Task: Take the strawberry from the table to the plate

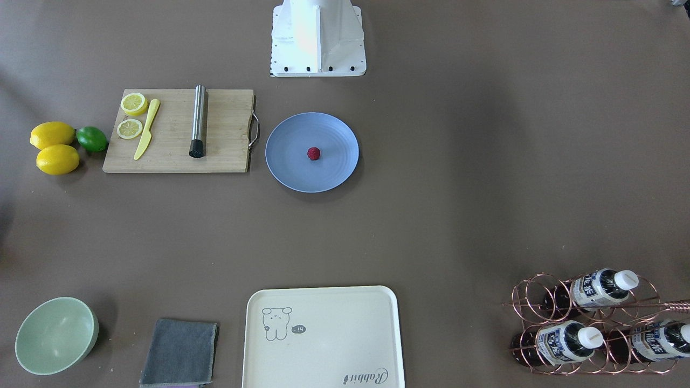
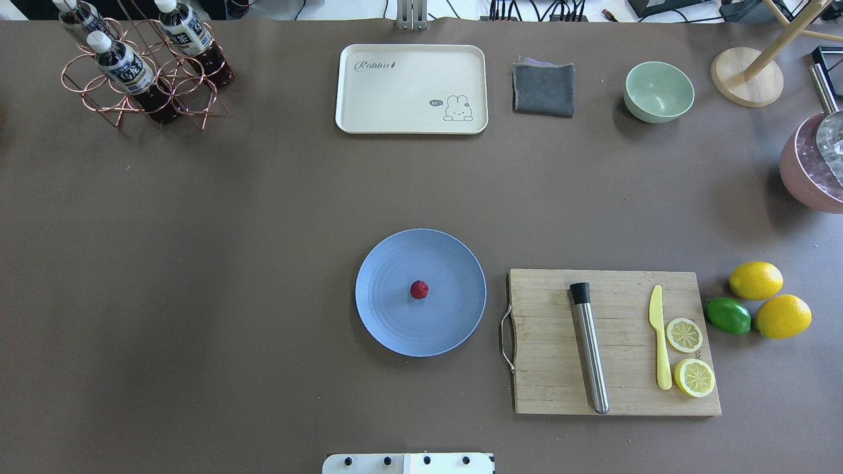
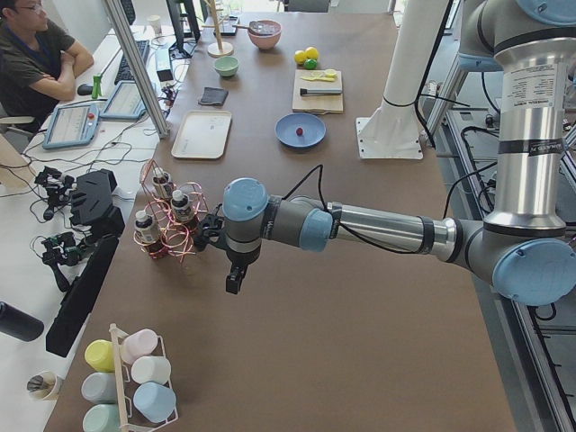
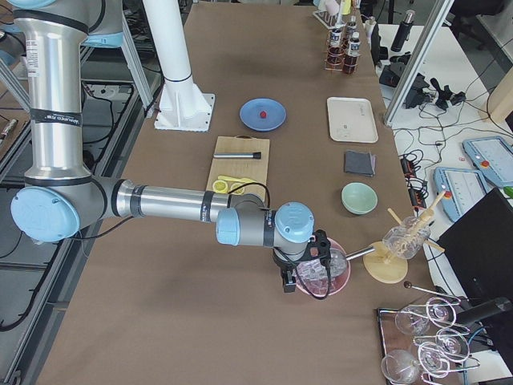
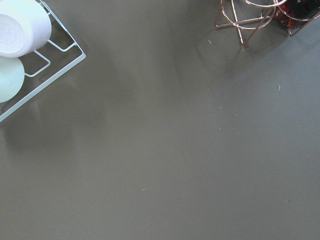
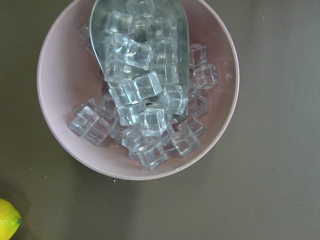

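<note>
Strawberry [image 2: 419, 289] rests at centre of light-blue plate [image 2: 395, 322]. Left gripper [image 3: 233, 283] and right gripper [image 4: 288, 283]: jaw opening cannot be determined.

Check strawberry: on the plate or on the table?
On the plate. The strawberry rests near its middle, seen in both table views.

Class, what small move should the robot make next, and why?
Probably none: the strawberry already lies near the middle of the plate, while the left tool and right tool hang far off at the ends of the table, so the task looks done.
</note>
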